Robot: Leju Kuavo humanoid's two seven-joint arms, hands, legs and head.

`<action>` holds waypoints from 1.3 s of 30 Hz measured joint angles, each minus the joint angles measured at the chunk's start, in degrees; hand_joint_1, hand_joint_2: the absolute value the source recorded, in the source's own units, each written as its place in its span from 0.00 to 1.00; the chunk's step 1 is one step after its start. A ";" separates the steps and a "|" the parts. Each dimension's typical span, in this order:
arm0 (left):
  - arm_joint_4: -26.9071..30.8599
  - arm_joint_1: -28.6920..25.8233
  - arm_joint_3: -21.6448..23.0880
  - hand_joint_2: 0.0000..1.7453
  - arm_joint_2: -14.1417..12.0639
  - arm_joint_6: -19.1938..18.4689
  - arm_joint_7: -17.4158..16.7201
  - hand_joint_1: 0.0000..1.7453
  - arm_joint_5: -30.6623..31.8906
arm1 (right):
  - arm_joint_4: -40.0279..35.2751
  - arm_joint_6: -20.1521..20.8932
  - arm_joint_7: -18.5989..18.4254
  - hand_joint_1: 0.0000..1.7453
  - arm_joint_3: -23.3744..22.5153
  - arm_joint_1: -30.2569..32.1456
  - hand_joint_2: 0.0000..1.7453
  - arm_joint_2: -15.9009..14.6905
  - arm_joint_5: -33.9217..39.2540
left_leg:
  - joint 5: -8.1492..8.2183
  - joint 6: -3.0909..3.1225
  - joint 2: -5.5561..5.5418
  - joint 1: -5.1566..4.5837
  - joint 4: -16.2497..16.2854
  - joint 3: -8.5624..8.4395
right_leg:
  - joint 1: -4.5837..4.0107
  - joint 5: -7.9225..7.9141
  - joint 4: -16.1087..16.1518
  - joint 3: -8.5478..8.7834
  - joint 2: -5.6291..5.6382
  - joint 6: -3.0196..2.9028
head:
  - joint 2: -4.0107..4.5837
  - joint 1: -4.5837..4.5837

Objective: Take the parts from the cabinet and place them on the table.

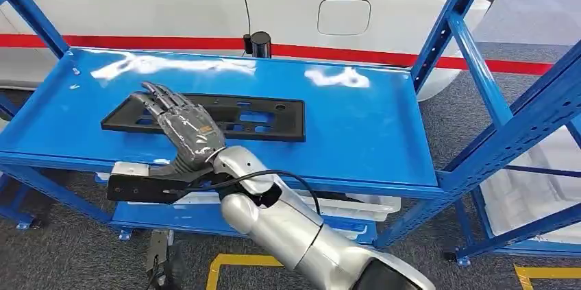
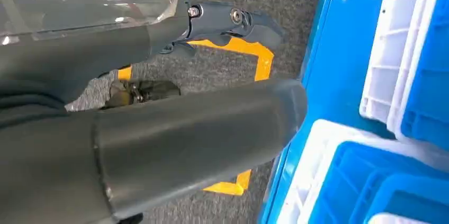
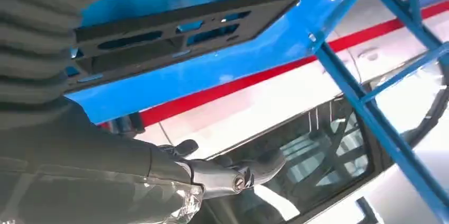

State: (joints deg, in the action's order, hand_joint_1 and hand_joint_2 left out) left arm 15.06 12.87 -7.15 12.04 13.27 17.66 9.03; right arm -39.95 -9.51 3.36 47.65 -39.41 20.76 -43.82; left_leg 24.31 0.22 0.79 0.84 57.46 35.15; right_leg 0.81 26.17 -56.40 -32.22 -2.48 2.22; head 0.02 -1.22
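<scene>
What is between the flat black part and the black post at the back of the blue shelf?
Nothing: in the head view, only bare shiny blue shelf lies between the black part and the black post.

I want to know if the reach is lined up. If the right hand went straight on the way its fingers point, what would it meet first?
Most likely the black part on the blue shelf: the right hand hangs open above it, its fingers pointing over its left half. Depth is unclear, so it might pass just above.

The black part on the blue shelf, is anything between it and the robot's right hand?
Nothing visible stands between them. The right hand hovers with fingers spread directly over the left half of the black part, which lies flat on the blue shelf with nothing on it.
</scene>
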 joint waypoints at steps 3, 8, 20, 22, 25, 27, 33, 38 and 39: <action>0.00 0.19 0.00 0.00 0.15 0.02 -0.41 0.00 -0.09 | 0.90 -1.33 -0.94 0.00 2.25 -0.83 1.00 0.00 -1.29 | 0.00 0.00 0.00 0.00 0.00 0.00 | 0.00 0.00 0.00 0.00 0.00 0.00 | 0.00 0.02; 0.00 0.25 -0.02 0.00 0.17 0.11 -0.55 0.00 -0.11 | 1.79 -1.99 -1.73 0.00 4.30 -1.48 1.00 0.00 -2.54 | 0.00 0.00 0.00 0.00 0.00 0.00 | 0.00 0.00 0.00 0.00 0.00 0.00 | 0.00 0.00; 0.02 0.21 -0.04 0.00 0.66 0.57 -0.37 0.00 -1.18 | 5.01 -5.27 -11.32 0.00 14.53 -2.23 1.00 -0.04 -14.54 | 0.00 0.00 -0.01 0.00 0.00 0.00 | 0.00 0.00 0.00 -0.01 0.00 0.00 | 0.00 0.00; 0.02 0.15 -0.07 0.00 0.83 0.55 -0.22 0.00 -1.35 | 6.80 -6.89 -13.16 0.00 15.63 -2.19 1.00 -0.11 -15.56 | 0.00 0.00 -0.01 -0.01 0.00 0.00 | 0.01 0.00 0.00 -0.01 0.00 0.00 | 0.00 0.00; 0.02 0.12 -0.17 0.00 0.96 0.20 0.05 0.00 -2.14 | 9.46 -7.91 -15.32 0.00 16.74 -2.21 1.00 -0.20 -16.37 | 0.00 0.00 -0.01 -0.01 0.00 0.00 | 0.01 0.00 0.01 0.00 0.00 0.00 | 0.00 0.00; 0.02 0.04 -0.26 0.00 0.96 -0.35 0.57 0.00 -2.53 | 10.97 -8.37 -15.89 0.00 17.00 -2.28 1.00 -0.26 -16.48 | 0.00 0.00 -0.01 -0.01 0.00 0.00 | 0.01 0.00 0.01 0.01 0.00 0.00 | 0.00 0.00; 0.00 -0.57 -0.48 0.00 0.96 -1.05 2.03 0.00 -3.52 | 14.49 -8.46 -16.98 0.00 17.26 -3.54 1.00 -0.39 -15.58 | 0.00 0.00 0.00 -0.01 0.00 0.00 | 0.00 0.00 0.00 0.01 0.00 0.00 | 0.00 0.00; 0.00 -1.31 -0.77 0.00 0.92 -1.42 2.76 0.00 -4.13 | 15.91 -6.97 -18.23 0.00 17.24 -5.22 1.00 -0.55 -15.45 | 0.00 0.00 0.00 0.00 0.00 0.00 | 0.00 0.00 0.00 0.00 0.00 0.00 | 0.00 0.02; 0.00 -1.43 -0.85 0.00 0.90 -1.44 2.82 0.00 -4.13 | 16.08 -6.75 -18.25 0.00 17.24 -5.55 1.00 -0.55 -15.45 | 0.00 0.00 -0.01 0.00 0.00 0.00 | 0.00 0.00 0.00 0.00 0.00 0.00 | 0.00 0.00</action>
State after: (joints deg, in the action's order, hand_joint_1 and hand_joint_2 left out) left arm 15.06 11.44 -8.00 12.94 11.82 20.48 4.90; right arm -23.87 -16.26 -14.88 64.89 -44.95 20.22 -59.28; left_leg 24.31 0.23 0.78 0.84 57.46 35.15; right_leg 0.81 26.17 -56.39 -32.22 -2.48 2.22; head 0.02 -1.22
